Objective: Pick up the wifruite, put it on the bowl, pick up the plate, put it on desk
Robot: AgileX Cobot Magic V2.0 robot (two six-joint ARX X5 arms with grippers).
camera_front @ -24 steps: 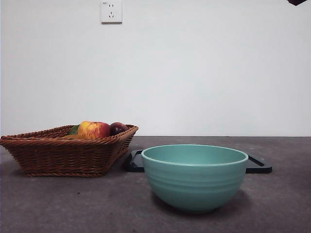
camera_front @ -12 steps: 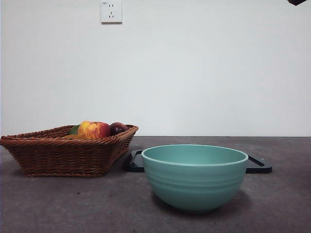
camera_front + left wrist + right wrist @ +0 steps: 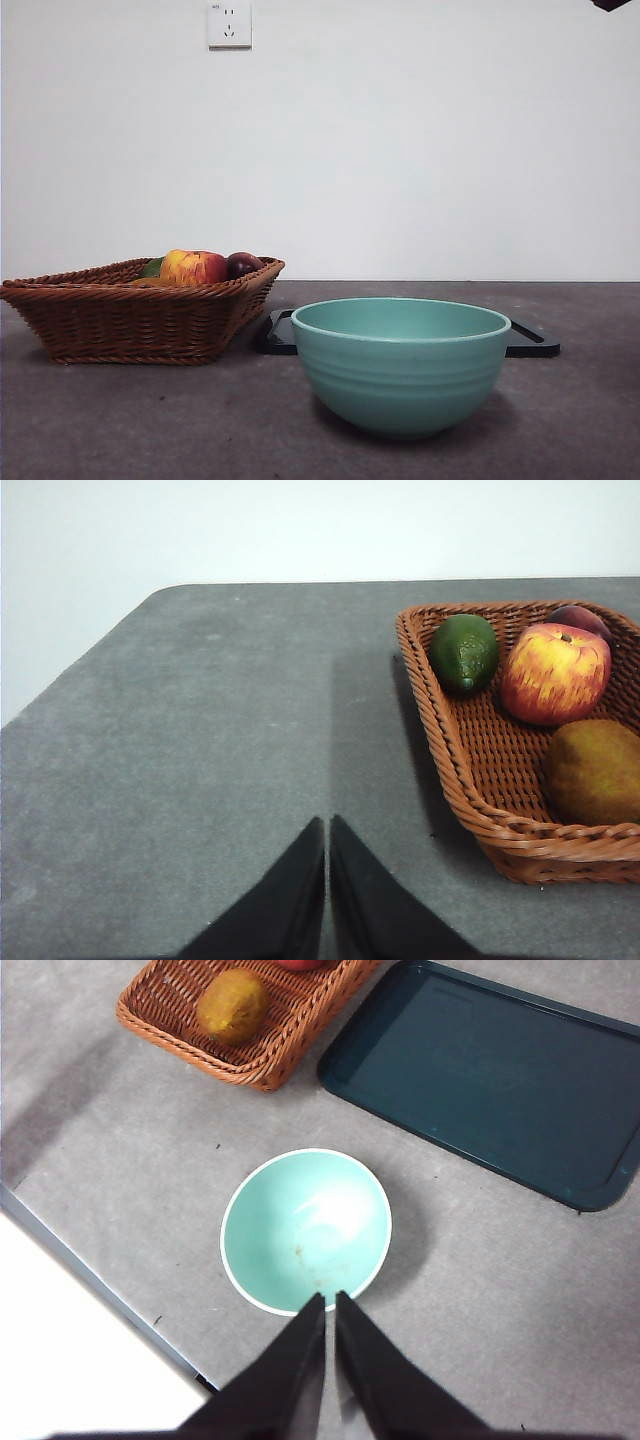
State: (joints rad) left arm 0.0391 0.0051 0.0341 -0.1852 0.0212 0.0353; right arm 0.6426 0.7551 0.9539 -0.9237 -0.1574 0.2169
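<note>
Wicker basket (image 3: 130,320) with apple (image 3: 192,267), beside dark tray (image 3: 490,1070).

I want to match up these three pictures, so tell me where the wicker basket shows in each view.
Front view: wicker basket at left, on the desk.
Left wrist view: basket at right edge, cropped.
Right wrist view: one corner at top.
Shared landmark: the wifruite inside it, near the apple.

No readable text anywhere (the wall socket (image 3: 229,24) carries only a tiny, illegible mark).
</note>
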